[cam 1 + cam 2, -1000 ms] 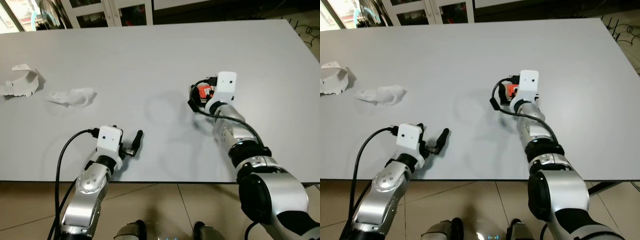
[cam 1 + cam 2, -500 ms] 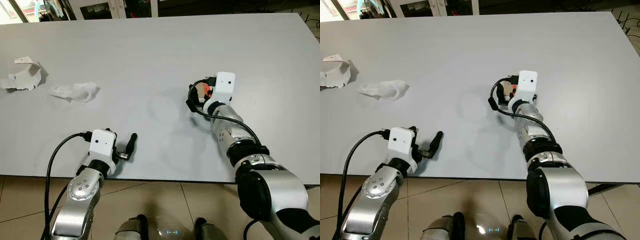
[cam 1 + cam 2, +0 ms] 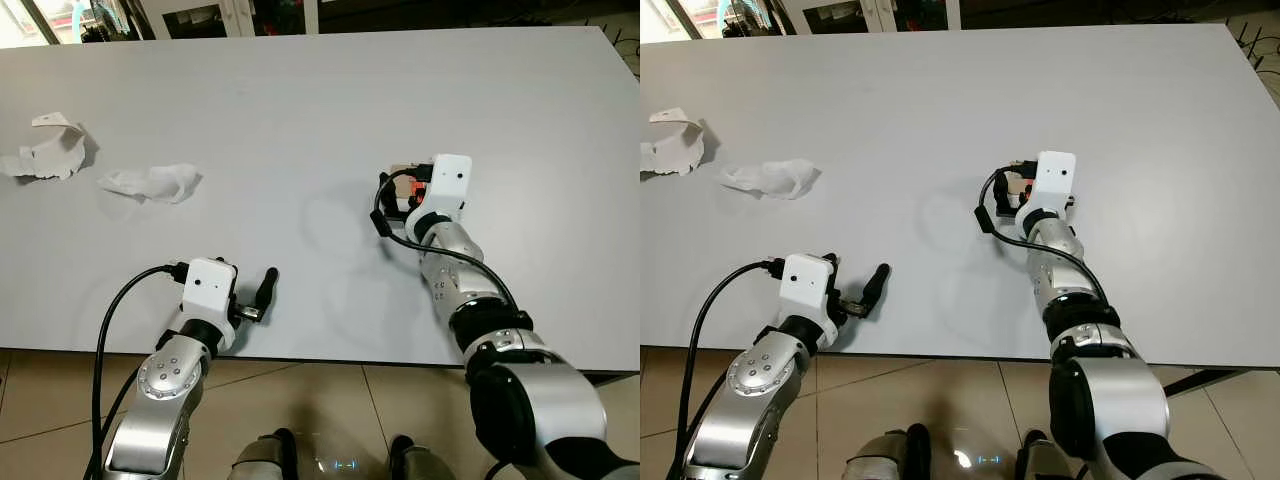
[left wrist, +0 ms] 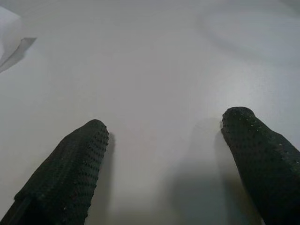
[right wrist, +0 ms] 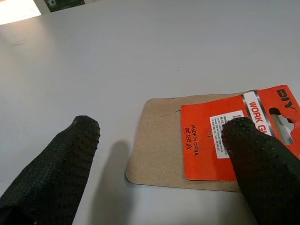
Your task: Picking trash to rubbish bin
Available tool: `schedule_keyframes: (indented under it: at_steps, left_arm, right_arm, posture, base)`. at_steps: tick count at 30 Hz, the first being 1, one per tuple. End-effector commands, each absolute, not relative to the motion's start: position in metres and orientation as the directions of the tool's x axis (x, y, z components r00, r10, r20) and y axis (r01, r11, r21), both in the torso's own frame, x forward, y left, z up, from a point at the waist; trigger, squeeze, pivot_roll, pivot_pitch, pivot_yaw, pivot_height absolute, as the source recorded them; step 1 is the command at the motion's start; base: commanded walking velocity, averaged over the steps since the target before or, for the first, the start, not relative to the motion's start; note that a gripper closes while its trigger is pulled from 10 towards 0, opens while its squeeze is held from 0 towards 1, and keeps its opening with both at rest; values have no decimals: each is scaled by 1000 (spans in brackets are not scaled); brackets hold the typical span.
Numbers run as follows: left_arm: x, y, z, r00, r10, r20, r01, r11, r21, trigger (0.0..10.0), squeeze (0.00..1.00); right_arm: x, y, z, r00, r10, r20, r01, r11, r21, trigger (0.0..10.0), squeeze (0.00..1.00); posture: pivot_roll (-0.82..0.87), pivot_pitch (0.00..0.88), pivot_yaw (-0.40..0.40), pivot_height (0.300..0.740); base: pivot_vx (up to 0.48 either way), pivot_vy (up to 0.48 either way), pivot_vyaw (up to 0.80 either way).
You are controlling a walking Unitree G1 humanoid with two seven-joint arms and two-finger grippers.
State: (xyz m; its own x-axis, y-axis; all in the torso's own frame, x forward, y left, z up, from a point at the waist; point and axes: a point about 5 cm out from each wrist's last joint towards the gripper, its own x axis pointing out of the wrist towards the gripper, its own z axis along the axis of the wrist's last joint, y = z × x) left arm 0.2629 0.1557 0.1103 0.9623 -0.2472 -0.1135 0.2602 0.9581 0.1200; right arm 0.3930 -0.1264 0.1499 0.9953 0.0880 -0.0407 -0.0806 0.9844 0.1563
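Right wrist view — right tool [image 5: 159, 154] spread over orange card [image 5: 229, 136]; left tool [image 4: 164, 164] apart, tissue [image 3: 150, 184] off to its left.

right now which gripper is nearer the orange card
Right. The right gripper hovers over the orange card, jaws open astride it. The left gripper is far off near the table's front edge.
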Motion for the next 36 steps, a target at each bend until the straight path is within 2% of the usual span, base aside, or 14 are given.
schedule_keyframes:
  at_steps: [1,10,22,36]
  left_arm:
    - [260,157,105,958,-246,-148,264,957,117,10000,0]
    - [262,156,105,957,-250,-148,268,956,116,10000,0]
    - [267,154,106,956,-255,-146,273,955,119,10000,0]
    - [270,151,105,953,-267,-144,284,952,114,10000,0]
  right_arm:
    - [382,-127,121,987,67,-145,-43,987,157,10000,0]
    - [373,-121,125,993,65,-100,-50,988,143,10000,0]
    - [328,-110,127,996,44,-74,-34,992,124,10000,0]
    - [290,-122,137,994,-9,-109,22,992,126,10000,0]
  posture:
    - [183,254,94,740]
    - [183,254,94,740]
    - [125,241,108,740]
    - [107,243,107,740]
  base:
    - [0,0,0]
    - [0,0,0]
    - [0,0,0]
    - [0,0,0]
